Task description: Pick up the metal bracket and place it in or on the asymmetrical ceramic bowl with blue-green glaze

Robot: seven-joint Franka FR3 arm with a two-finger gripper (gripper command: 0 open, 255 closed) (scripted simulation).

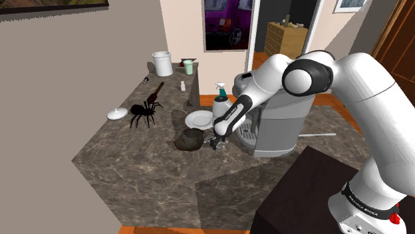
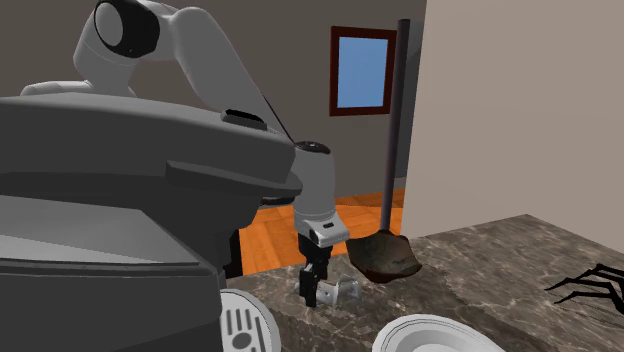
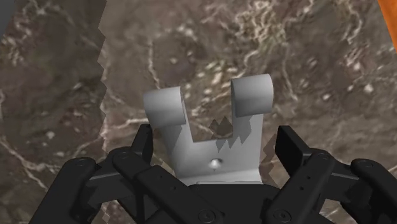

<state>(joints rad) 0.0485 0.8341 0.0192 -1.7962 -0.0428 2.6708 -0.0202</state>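
We see the black hand (image 2: pixel 312 292) low over the veined stone desk (image 3: pixel 305 70), fingers apart either side of the flat grey curl-pronged bracket (image 3: pixel 216 149) lying near the dark lumpy bowl (image 2: pixel 385 258).

Grey machine (image 1: pixel 279 129) and white plate (image 1: pixel 197 119) close beside the pincer (image 1: pixel 214 143); bare counter (image 1: pixel 133 174) past the dark bowl (image 1: pixel 189 140)
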